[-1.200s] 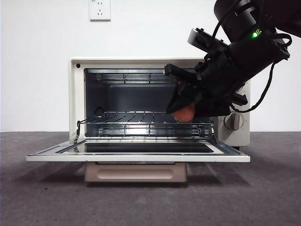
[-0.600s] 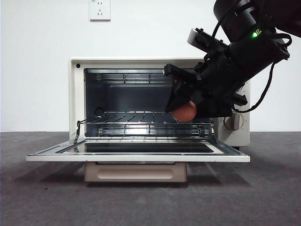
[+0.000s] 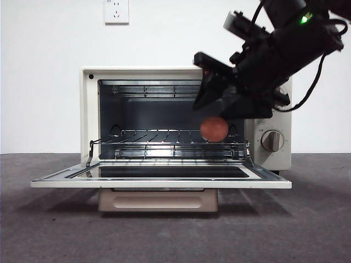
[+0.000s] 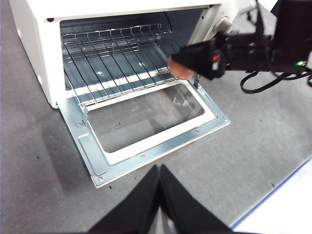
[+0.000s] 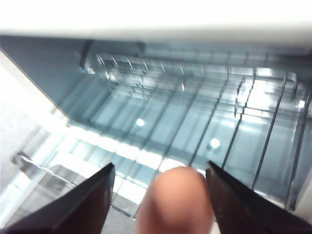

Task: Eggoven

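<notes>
The reddish-brown egg (image 3: 214, 129) lies on the wire rack (image 3: 153, 137) at the right front of the cream toaster oven (image 3: 89, 109), whose door (image 3: 164, 183) hangs open and flat. My right gripper (image 3: 211, 97) is open just above the egg, jaws clear of it. In the right wrist view the egg (image 5: 174, 200) sits between and below the spread jaws of the right gripper (image 5: 160, 168). In the left wrist view the egg (image 4: 179, 68) shows beside the right gripper (image 4: 197, 56). My left gripper (image 4: 158, 168) is shut and empty, in front of the door.
A dial (image 3: 272, 141) sits on the oven's right panel, below the right arm. The door's beige handle (image 3: 158, 200) hangs under the open door. A wall socket (image 3: 116, 11) is on the white wall behind. Dark grey mat covers the table.
My right gripper has let go of the egg and risen above it. The egg now rests on the rack by itself.
</notes>
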You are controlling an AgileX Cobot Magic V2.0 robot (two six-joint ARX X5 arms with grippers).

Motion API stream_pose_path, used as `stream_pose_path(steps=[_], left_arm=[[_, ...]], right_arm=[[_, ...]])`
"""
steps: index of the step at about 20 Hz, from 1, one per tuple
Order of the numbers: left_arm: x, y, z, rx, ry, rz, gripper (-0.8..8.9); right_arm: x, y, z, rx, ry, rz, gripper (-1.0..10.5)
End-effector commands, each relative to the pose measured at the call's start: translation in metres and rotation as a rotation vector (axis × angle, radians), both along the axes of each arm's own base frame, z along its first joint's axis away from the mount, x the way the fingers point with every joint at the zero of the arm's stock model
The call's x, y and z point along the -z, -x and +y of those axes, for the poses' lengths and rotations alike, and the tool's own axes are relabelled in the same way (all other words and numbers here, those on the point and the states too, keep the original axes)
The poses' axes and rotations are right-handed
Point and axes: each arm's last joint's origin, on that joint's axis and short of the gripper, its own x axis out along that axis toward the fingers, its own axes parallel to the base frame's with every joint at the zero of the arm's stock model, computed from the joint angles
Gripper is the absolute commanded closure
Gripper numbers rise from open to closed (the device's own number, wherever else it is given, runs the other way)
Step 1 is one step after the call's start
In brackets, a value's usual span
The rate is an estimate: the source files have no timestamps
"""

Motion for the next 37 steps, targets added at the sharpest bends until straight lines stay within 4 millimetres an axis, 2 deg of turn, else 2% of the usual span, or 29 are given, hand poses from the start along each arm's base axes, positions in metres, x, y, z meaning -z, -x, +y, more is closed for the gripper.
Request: stream_pose_path(steps=[1, 5, 8, 10, 15, 21, 25, 29, 33, 37], left_arm=[[-0.002, -0.002, -0.001, 0.003, 0.003, -0.010, 8.07], [-0.001, -0.006, -0.003, -0.015, -0.013, -0.003, 8.07], [0.001, -0.015, -0.007, -0.041, -0.019, -0.021, 8.07], [0.010, -0.025, -0.012, -0.052, -0.006, -0.033, 8.07], [0.069, -0.063, -0.019, -0.159, 0.015, 0.065, 8.08], [0.124, -0.103, -0.006, -0.197, 0.099, 0.206, 8.08], [0.149, -0.130, 0.006, -0.204, 0.143, 0.296, 8.08], [0.179, -0.152, 0.007, -0.198, 0.151, 0.378, 8.08], [0.206, -0.163, 0.005, -0.192, 0.143, 0.450, 8.08], [0.216, -0.168, 0.003, -0.125, 0.192, 0.472, 8.08]], right_arm=[[-0.013, 0.005, 0.000, -0.006, -0.022, -0.016, 6.5], [-0.041, 0.020, -0.008, -0.016, -0.061, -0.074, 6.5], [-0.068, 0.042, -0.020, -0.057, -0.096, -0.109, 6.5], [-0.083, 0.060, -0.030, -0.075, -0.103, -0.112, 6.5], [-0.107, 0.114, -0.064, -0.106, -0.042, -0.134, 6.5], [-0.116, 0.163, -0.095, -0.097, -0.028, -0.140, 6.5], [-0.115, 0.181, -0.107, -0.073, -0.023, -0.145, 6.5], [-0.115, 0.186, -0.111, -0.054, -0.022, -0.150, 6.5], [-0.115, 0.186, -0.110, -0.053, -0.022, -0.148, 6.5], [-0.115, 0.186, -0.111, -0.032, -0.016, -0.151, 6.5]])
